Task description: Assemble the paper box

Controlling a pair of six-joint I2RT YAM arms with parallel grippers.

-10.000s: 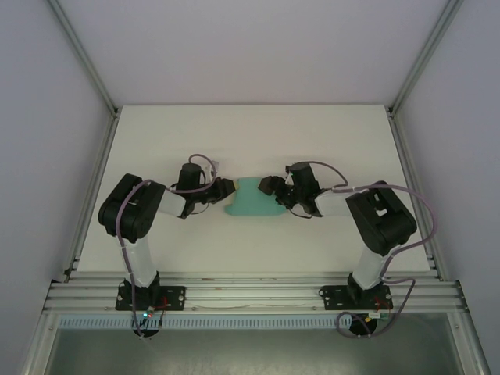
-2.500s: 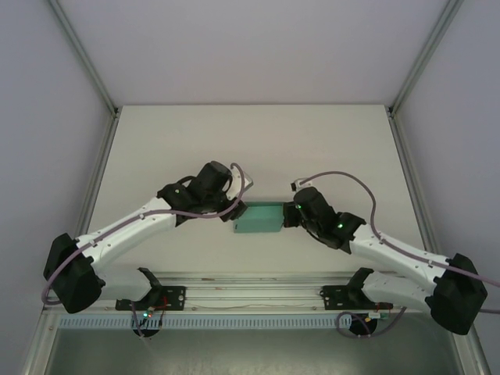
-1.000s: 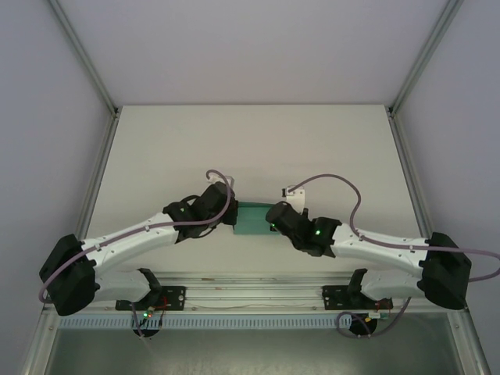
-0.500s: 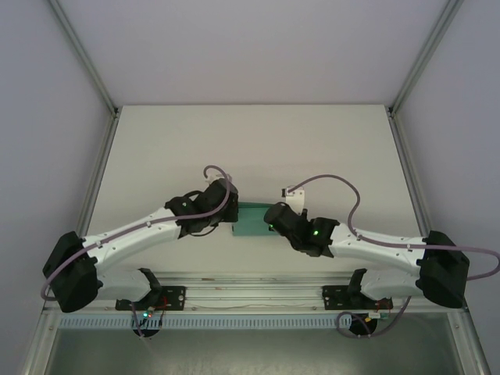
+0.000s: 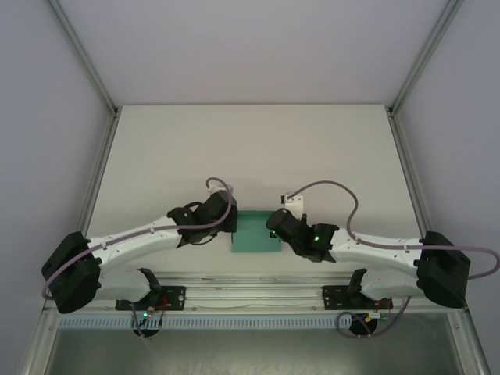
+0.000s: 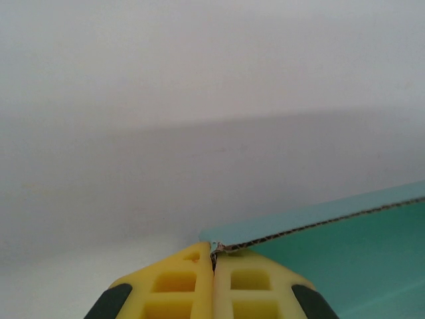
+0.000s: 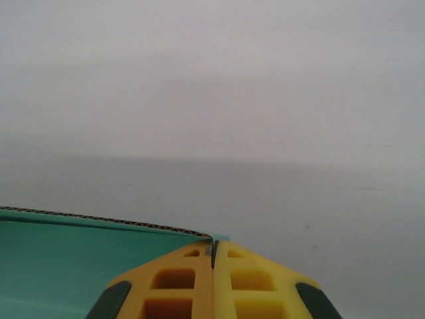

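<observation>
Paper box (image 5: 255, 232) slid toward surface (image 5: 250, 148) near edge; left pincer (image 6: 213, 250) and right pincer (image 7: 213, 247) each clamp a corner (shallow bite), so keep your pull even.

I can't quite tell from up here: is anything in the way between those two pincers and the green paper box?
Nothing visible. The left pincer and the right pincer are each shut on a corner of the paper box, one at each end, with bare table around it.

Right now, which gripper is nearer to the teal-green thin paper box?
Neither: both touch the paper box; left gripper pinches its left corner, right gripper its right.
</observation>
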